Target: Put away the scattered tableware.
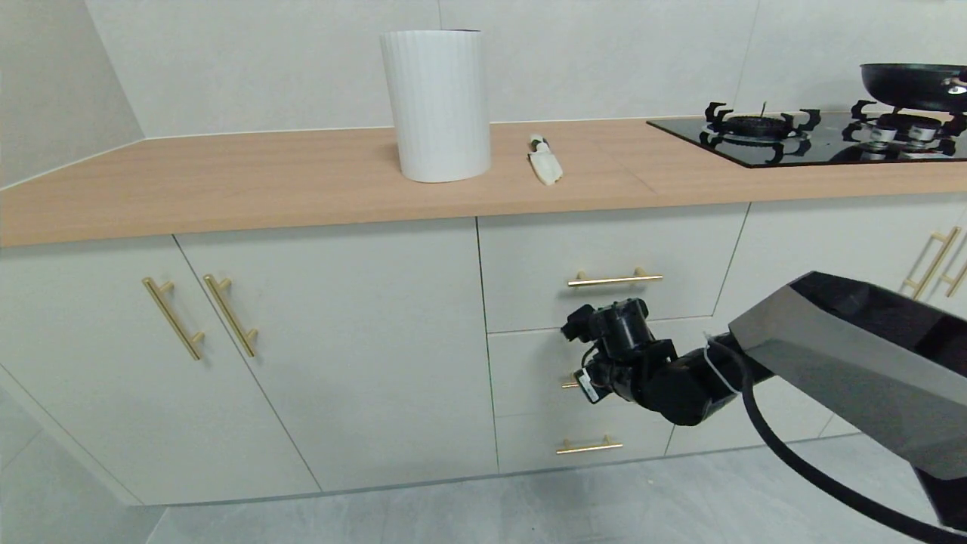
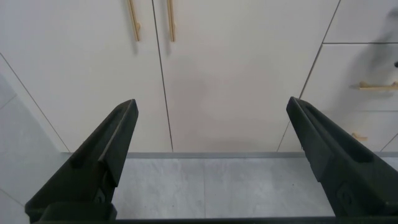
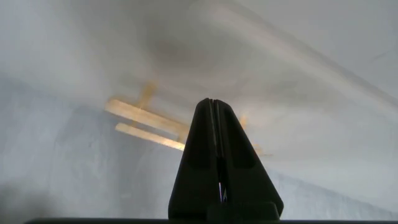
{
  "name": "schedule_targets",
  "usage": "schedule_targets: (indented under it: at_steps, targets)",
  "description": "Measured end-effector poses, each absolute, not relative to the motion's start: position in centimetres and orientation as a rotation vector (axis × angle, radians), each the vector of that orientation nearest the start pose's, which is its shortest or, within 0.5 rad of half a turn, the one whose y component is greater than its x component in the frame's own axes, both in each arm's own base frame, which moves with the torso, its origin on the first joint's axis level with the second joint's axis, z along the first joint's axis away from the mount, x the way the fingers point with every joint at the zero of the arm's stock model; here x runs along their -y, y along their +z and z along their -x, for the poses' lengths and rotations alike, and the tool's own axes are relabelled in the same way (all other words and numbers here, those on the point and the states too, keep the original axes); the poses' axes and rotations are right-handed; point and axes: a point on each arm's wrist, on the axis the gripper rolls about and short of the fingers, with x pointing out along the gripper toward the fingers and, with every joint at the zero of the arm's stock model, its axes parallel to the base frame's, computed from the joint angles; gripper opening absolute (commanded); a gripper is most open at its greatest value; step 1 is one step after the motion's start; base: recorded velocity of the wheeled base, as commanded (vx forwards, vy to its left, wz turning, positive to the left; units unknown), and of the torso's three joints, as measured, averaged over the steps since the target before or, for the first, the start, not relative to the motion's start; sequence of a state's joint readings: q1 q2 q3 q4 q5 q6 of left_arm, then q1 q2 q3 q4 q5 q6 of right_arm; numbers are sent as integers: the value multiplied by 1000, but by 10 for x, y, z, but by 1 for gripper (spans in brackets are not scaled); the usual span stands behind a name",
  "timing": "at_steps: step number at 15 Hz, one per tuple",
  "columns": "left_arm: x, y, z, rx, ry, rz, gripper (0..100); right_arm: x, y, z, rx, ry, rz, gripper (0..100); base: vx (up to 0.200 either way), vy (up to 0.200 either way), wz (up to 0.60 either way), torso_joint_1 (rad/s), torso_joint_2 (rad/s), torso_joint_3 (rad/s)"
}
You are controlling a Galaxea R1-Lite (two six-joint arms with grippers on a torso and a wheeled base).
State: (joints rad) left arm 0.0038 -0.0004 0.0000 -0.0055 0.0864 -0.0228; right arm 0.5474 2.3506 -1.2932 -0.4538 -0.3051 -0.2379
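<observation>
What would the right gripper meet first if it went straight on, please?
Probably the middle drawer's handle, or the drawer front beside it; the shut right gripper points there, though depth is unclear.

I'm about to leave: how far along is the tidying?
Nothing looks put away: the white utensil lies on the countertop beside the white holder. In hand: the right claw, shut and empty, is by the middle drawer handle; the left claw hangs open. Left: likely open a drawer, stow the utensil.

on the counter, a utensil lies just right of the canister.
</observation>
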Motion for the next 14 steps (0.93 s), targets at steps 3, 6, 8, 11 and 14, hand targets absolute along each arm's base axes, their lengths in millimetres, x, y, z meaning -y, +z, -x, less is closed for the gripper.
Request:
schedule_targets:
  at_steps: [3,6,8,11,14]
  targets:
    - [-2,76,23,7,90,23,100,-229,71,-332,-500,431,478,0,0,0,0,0,0,0]
    - [-2,76,23,7,90,23,100,-212,103,-274,-419,503,442,0,0,0,0,0,0,0]
    - [-2,76,23,7,91,23,100,-186,111,-240,-389,523,422,0,0,0,0,0,0,0]
    - [-2,76,23,7,90,23,100,-138,129,-194,-337,496,387,0,0,0,0,0,0,0]
    - [-2,76,23,7,90,23,100,-96,159,-151,-216,441,326,0,0,0,0,0,0,0]
